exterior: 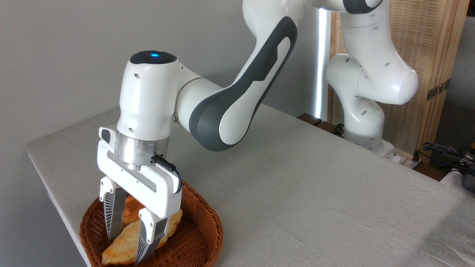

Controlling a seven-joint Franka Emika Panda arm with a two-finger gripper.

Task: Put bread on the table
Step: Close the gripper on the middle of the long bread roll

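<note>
1. Your gripper (127, 249) hangs low over the wicker basket (196, 237) at about 7 o'clock in the camera view, its body pointing down at a tilt.
2. Its two ribbed fingers (111, 215) are spread apart and reach down into the basket, one on either side of the bread (124, 241).
3. You cannot tell from this view whether the finger pads already touch the loaf; a gap shows between the left finger and the bread's edge, so the fingers read as released, not clamped.
4. The bread lies inside the basket, long and pale golden, its pointed end toward 7 o'clock and its other end toward 2 o'clock.
5. A darker orange bun (130, 209) sits behind the loaf at about 12 o'clock from it, partly hidden by the gripper.
6. The basket rests on the table (315, 193) at its near left corner.
7. The arm (230, 115) stretches from its base (367, 137) at 2 o'clock across the grey cloth.
</note>
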